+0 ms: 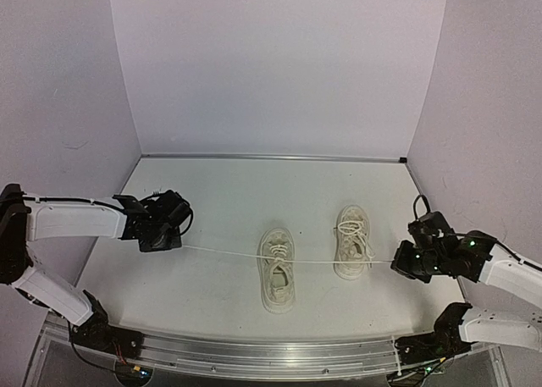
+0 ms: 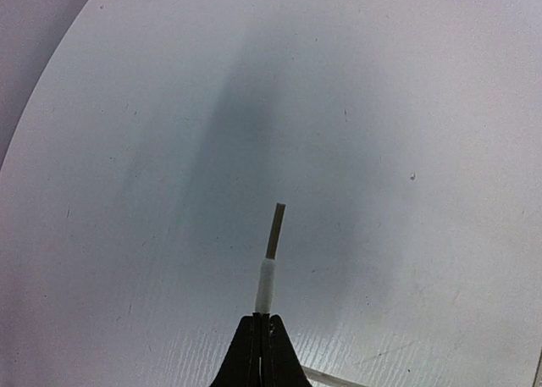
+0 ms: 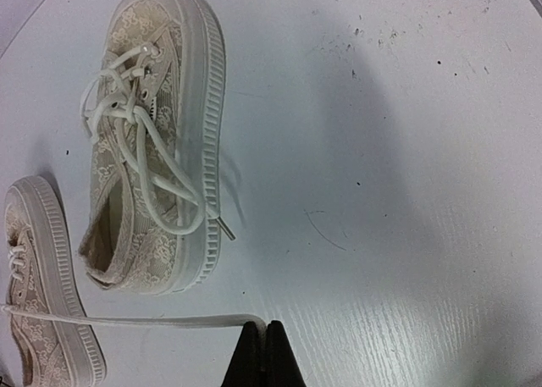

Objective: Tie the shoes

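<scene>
Lace [image 1: 229, 253] is the thing to read here: it runs as one straight, taut line across the lower middle of the top view, from the left gripper [image 1: 175, 239] at centre left, through the untied shoe [image 1: 277, 273] at lower centre, to the right gripper [image 1: 400, 262] at lower right. You have both jaws clenched on it. In the left wrist view the fingers pinch the white end just below its aglet [image 2: 275, 230], which pokes up free. In the right wrist view the tips meet on the other end at the bottom of the frame.

That wide, level spread looks deliberate. Pulling the two ends apart would cinch whatever crossing sits over the tongue (the crossing itself is too small to judge from above).

The second shoe [image 1: 352, 241] stands just right of the first, apart from it. Seen in the upper left of the right wrist view, its laces form loops over the tongue, so it seems already tied.

Both shoes rest soles down on the white table [image 1: 220, 201], toes toward the top of the frame.
</scene>
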Robot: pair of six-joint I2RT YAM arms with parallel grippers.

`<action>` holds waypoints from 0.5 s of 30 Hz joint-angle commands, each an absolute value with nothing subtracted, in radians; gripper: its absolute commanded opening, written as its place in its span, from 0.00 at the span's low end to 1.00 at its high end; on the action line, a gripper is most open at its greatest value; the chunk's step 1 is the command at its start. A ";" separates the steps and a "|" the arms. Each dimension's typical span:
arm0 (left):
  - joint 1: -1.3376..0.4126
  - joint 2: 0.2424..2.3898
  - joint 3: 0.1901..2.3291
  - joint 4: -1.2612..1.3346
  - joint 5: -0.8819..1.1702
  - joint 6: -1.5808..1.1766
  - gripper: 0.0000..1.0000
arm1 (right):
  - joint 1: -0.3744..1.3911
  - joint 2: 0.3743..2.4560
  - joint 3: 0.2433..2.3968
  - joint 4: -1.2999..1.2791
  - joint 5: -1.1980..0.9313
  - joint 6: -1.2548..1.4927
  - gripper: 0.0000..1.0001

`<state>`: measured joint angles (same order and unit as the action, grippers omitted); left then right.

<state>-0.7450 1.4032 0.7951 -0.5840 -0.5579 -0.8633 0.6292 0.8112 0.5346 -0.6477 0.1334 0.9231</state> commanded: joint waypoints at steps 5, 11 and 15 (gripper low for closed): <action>-0.730 1.465 0.769 -0.509 -0.503 -0.803 0.00 | 0.624 0.822 0.504 -0.674 0.221 0.955 0.00; -0.735 1.494 0.788 -0.406 -0.366 -0.646 0.02 | 0.624 0.920 0.538 -0.507 0.021 0.741 0.00; -0.735 1.457 0.814 -0.413 -0.319 -0.574 0.52 | 0.624 0.932 0.605 -0.501 -0.048 0.668 0.34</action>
